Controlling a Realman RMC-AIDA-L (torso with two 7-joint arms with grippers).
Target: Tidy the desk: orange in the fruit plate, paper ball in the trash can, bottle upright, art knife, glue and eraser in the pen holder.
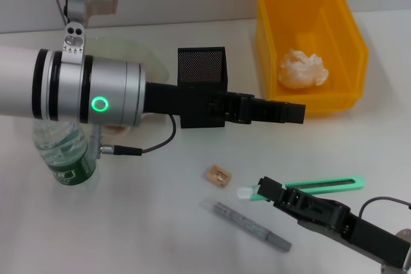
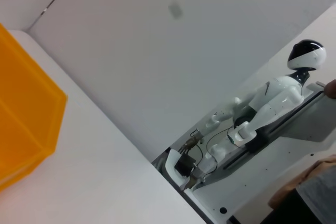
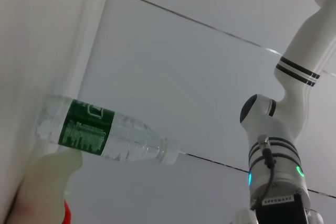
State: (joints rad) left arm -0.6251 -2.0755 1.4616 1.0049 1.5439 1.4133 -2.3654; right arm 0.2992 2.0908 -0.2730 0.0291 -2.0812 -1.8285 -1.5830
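The white paper ball (image 1: 303, 68) lies inside the yellow trash can (image 1: 343, 27), whose wall also shows in the left wrist view (image 2: 23, 119). My left gripper (image 1: 286, 112) reaches across the table and ends just short of the can's near wall. It passes in front of the black mesh pen holder (image 1: 201, 67). The tan eraser (image 1: 218, 175) and the grey glue stick (image 1: 252, 226) lie on the table. My right gripper (image 1: 273, 192) holds the green art knife near its white-tipped end. The bottle (image 1: 64, 157) (image 3: 105, 137) stands upright under my left arm. The fruit plate (image 1: 138, 52) is mostly hidden. The orange is hidden in the head view.
The white table (image 1: 148, 222) carries everything. My left arm spans its middle, with a black cable (image 1: 157, 145) hanging below. A white robot figure (image 2: 273, 98) stands past the table's far edge.
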